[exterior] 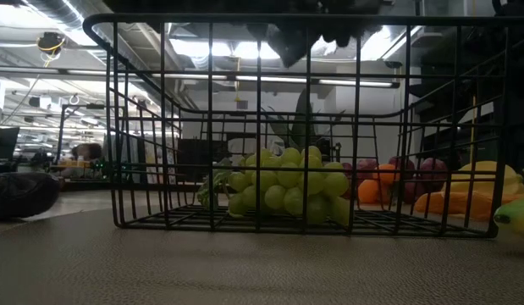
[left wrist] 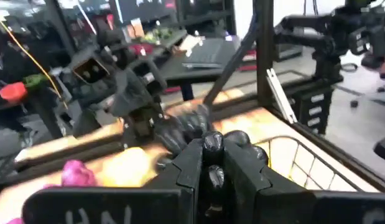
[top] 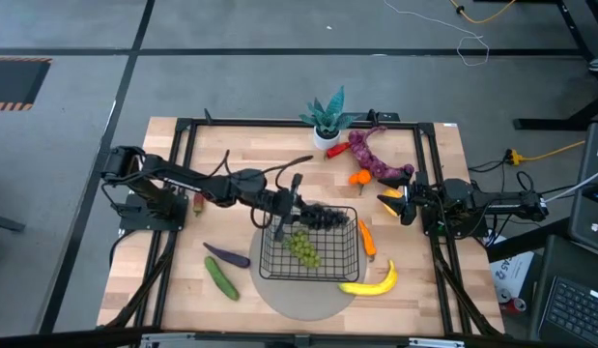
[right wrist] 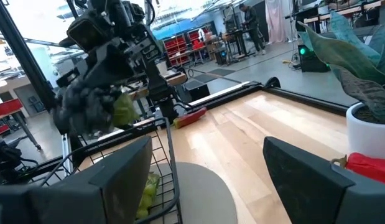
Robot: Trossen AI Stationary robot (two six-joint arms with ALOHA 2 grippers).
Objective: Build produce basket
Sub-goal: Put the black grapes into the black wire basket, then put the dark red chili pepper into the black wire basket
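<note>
High view: the basket (top: 309, 244) sits on a grey disc (top: 303, 290) near the table's front edge, with green grapes (top: 302, 247) already inside. The left gripper (top: 291, 215) hangs over the basket's far rim, clamped on a bunch of dark grapes (top: 323, 217). The right gripper (top: 407, 203) waits at the table's right side, jaws spread wide and empty. Outside the basket lie the banana (top: 372, 283) and carrot (top: 367, 238) to its right, the eggplant (top: 227, 256) and cucumber (top: 221, 278) to its left, and the orange (top: 359, 178), a red piece (top: 338, 152) and the purple string (top: 376, 159) farther off beside a potted plant (top: 327, 120).

Low view: only the green grapes (exterior: 287, 186) rest on the basket (exterior: 118, 127) floor.

Left wrist view: the dark grapes (left wrist: 186, 124) show beyond the closed fingers (left wrist: 211, 177).

Right wrist view: the dark grapes (right wrist: 86, 109) hang above the basket (right wrist: 164, 134) rim.

Judgement: one item is placed, a second is about to be released, and most of the produce remains; nothing blocks the drop.
</note>
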